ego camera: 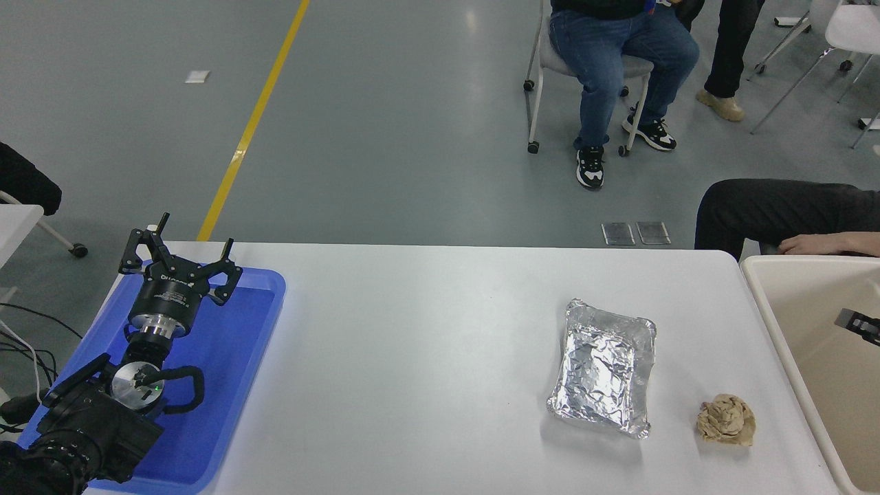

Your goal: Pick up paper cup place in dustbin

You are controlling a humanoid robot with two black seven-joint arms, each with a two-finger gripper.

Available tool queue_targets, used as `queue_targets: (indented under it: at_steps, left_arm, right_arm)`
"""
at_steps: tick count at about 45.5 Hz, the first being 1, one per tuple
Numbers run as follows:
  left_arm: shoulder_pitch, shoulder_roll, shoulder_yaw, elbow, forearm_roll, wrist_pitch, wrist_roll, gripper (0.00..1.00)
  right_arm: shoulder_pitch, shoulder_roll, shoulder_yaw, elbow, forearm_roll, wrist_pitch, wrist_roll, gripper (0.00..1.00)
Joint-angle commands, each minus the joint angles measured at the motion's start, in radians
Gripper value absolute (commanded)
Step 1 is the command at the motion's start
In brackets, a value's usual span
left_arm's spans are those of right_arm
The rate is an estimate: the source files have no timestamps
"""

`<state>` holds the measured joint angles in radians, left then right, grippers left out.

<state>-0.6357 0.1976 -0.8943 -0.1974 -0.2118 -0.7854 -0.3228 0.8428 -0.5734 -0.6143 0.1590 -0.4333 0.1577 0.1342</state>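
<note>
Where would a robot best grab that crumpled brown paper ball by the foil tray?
Probably from straight above, squeezing across the middle of the paper ball. It is a low, rounded lump lying free on the table, apart from the foil tray, with no handle or rim.

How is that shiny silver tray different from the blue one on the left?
The foil tray is crinkled, silvery and small; the blue tray is smooth plastic and clearly larger. The foil tray lies in the open toward the table's right side, beside a crumpled brown paper ball; the blue tray sits at the left edge, with the parked left gripper, fingers spread, over it. Both are shallow and rectangular.
</note>
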Motion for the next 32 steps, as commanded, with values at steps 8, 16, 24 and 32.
queue_targets:
  at_steps: [8,16,24,32]
  left_arm:
    - [-0.001,-0.004,0.001,0.003,0.0,0.0,0.001,1.0]
    - [-0.001,-0.004,0.002,0.0,0.0,0.0,0.001,1.0]
    - [-0.002,-0.004,0.002,0.0,0.0,0.0,0.001,1.0]
    - [-0.001,-0.004,0.0,0.0,0.0,0.0,0.001,1.0]
  right_arm:
    - [0.455,-0.105,-0.226,0.388,-0.139,0.017,0.004,1.0]
    - [0.708,-0.135,-0.246,0.697,-0.286,0.072,-0.007,1.0]
    - [0.9,-0.112,-0.285,0.919,-0.335,0.206,-0.008,1.0]
    - [1.018,-0.063,-0.303,1.059,-0.335,0.322,-0.008,1.0]
